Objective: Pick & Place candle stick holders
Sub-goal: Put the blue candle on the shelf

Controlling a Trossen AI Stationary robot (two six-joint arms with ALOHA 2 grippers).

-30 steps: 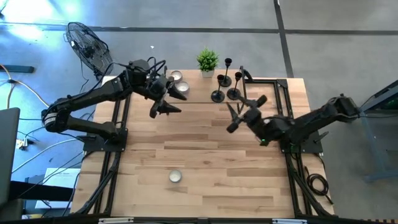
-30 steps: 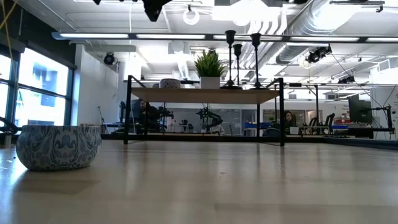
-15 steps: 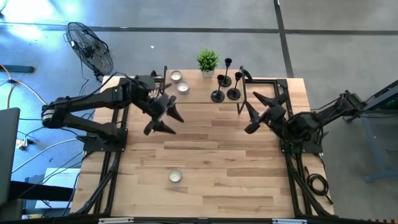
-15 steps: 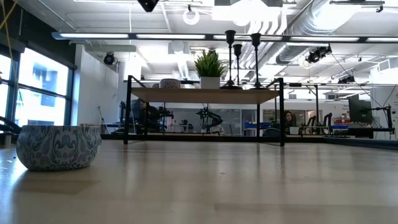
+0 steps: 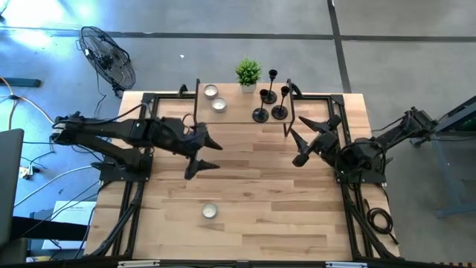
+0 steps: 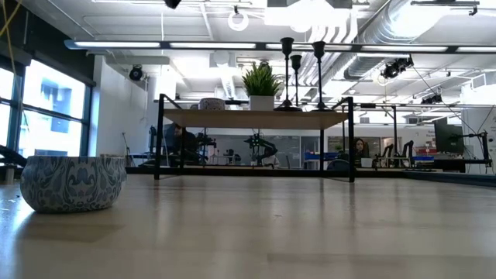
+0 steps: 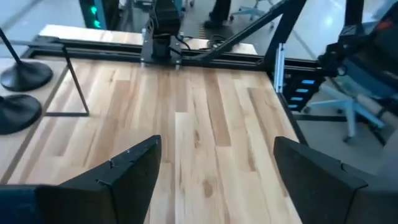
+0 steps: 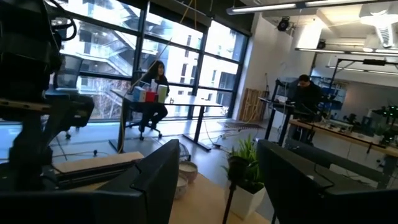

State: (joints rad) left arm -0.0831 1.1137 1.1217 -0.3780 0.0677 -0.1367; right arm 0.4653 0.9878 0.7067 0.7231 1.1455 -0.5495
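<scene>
From overhead I see the three candle stick holders (image 5: 270, 97) clustered on the raised shelf (image 5: 238, 119) at the far edge of the bench (image 5: 245, 193), just beside a small potted plant (image 5: 248, 74), with two little bowls (image 5: 214, 98) further along the shelf and a third bowl (image 5: 210, 211) alone near the front. The low camera gives me what the top view cannot: the holders (image 6: 302, 74) standing upright in profile, slim black stems of differing heights above round flared bases, all three close together next to the plant (image 6: 262, 85), and the patterned blue-and-white bowl (image 6: 73, 183) large at the near left. My left claw (image 5: 201, 156) hovers over the bench's left-middle, fingers spread and empty; its wrist camera shows two round bases (image 7: 18, 93) off to one side. My right claw (image 5: 309, 141) hangs near the shelf's right post, fingers apart, holding nothing; its wrist camera looks into the room, where people sit at desks. I can read no writing anywhere.
</scene>
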